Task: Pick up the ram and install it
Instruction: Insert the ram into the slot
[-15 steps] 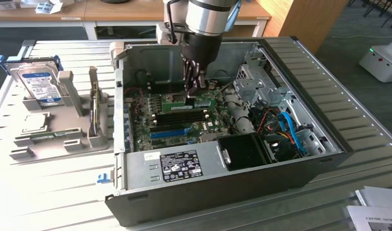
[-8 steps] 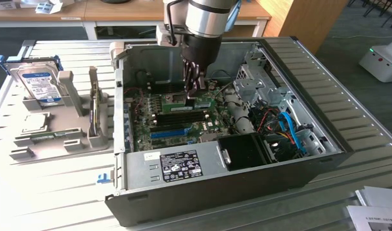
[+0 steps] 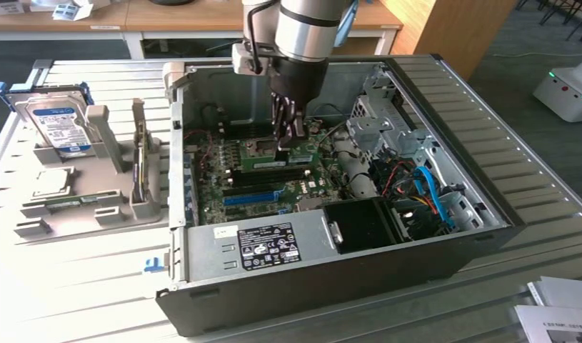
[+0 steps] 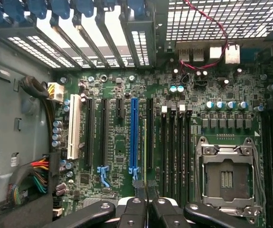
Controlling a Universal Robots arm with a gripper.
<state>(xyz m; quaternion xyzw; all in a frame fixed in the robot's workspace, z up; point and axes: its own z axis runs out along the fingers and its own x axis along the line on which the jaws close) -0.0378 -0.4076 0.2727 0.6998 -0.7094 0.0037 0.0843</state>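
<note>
while the arm (image 3: pixel 305 28) hangs inside the open computer case (image 3: pixel 271 246), its gripper (image 4: pixel 145 186) is clamped on the ram (image 4: pixel 145 152), edge-on over the motherboard (image 4: pixel 112 156) near the blue slot (image 4: pixel 134 133).

A ribbed metal table (image 3: pixel 71 300) carries the lot. The open computer case (image 3: pixel 300 286) stands on it, directly beneath the fingers (image 3: pixel 288 125). Well off from the fingers, toward the exterior view's left, a grey parts holder (image 3: pixel 81 221) rests on the table, with a small blue clip (image 3: pixel 154 264) near it. Some papers (image 3: pixel 558 314) lie past the case on the other side.
</note>
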